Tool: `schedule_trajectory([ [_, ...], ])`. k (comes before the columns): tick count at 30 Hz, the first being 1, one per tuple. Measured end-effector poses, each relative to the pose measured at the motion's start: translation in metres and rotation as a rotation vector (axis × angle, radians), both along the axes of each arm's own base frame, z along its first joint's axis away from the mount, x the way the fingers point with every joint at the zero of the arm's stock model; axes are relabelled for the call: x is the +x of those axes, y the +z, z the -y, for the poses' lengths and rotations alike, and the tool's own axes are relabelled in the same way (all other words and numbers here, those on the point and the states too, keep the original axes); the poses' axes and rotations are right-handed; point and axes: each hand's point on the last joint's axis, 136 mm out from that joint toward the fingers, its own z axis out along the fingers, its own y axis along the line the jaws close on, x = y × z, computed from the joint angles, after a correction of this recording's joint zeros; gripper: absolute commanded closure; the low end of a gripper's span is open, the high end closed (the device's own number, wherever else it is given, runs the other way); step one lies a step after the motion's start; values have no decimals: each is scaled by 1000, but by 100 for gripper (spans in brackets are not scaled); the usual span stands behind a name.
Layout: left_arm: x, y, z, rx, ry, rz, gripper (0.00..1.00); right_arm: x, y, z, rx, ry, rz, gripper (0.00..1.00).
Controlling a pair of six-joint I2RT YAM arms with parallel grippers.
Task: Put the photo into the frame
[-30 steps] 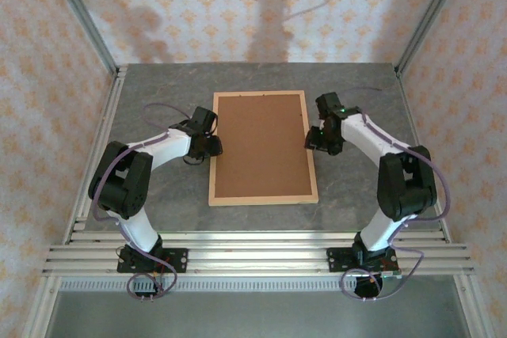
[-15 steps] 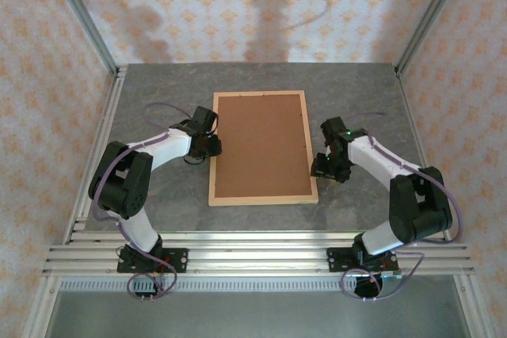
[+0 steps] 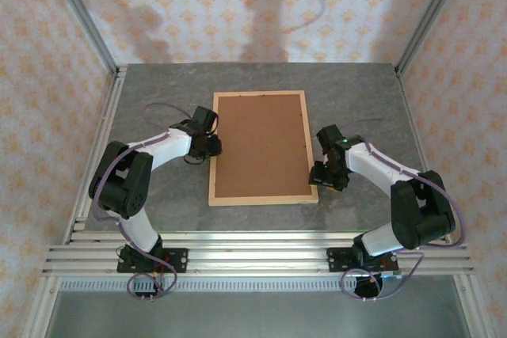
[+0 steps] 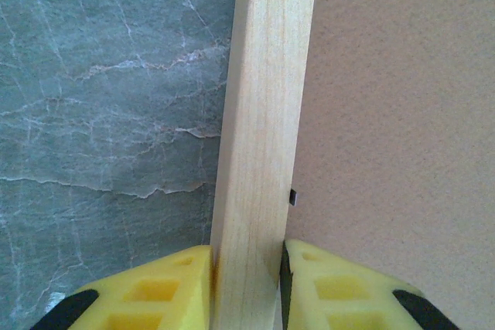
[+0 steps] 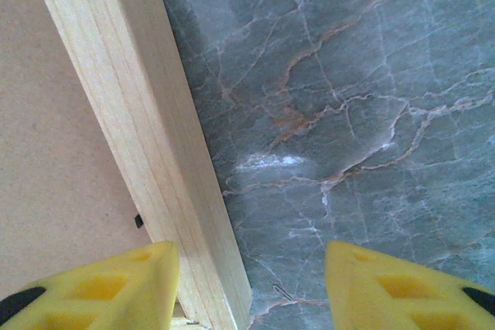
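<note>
left gripper [image 4: 246, 287] is clamped on the left rail of the frame [image 3: 261, 200], right gripper [image 5: 251, 287] just straddles the right rail, fingers apart

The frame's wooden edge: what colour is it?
The frame is pale blond wood; left wrist view shows best.

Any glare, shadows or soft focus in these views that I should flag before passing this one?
Top external: even light, with soft shadows on the back wall behind the frame. Right wrist: a pale glare patch on the table; the right tool's yellow fingers look slightly soft. Left wrist: the frame's wood grain is sharp, no glare.
</note>
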Motion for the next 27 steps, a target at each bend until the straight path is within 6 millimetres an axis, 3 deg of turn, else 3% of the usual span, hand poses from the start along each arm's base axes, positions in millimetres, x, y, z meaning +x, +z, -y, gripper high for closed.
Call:
schedule_trajectory([
  [19, 0, 0, 0, -1, 0, 0, 71, 10, -8, -9, 17, 10, 23, 47],
  [27, 0, 0, 0, -1, 0, 0, 71, 12, -20, -23, 79, 4, -12, 48],
])
